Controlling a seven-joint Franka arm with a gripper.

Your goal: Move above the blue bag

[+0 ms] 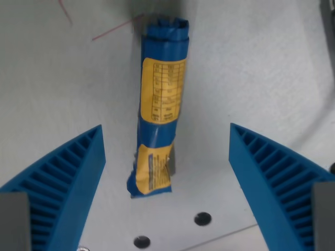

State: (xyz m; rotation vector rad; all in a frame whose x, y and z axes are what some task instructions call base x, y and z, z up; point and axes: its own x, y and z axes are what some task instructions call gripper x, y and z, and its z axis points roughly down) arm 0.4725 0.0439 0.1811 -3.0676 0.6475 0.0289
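Note:
The blue bag [158, 104] is a long, rolled blue packet with yellow printed labels. It lies on a pale grey surface and runs from the top centre of the wrist view down into the lower part. My gripper [166, 137] is open and empty. Its two blue ribbed fingers stand at the wrist view's left [68, 178] and right [272, 178], one on each side of the bag's lower end. The bag sits between the fingers, closer to the left one, with clear gaps on both sides.
Two dark holes [202, 218] [141, 241] sit in the surface just below the bag. Thin red lines [112, 30] mark the surface at the upper left. A dark edge [330, 15] shows at the top right corner.

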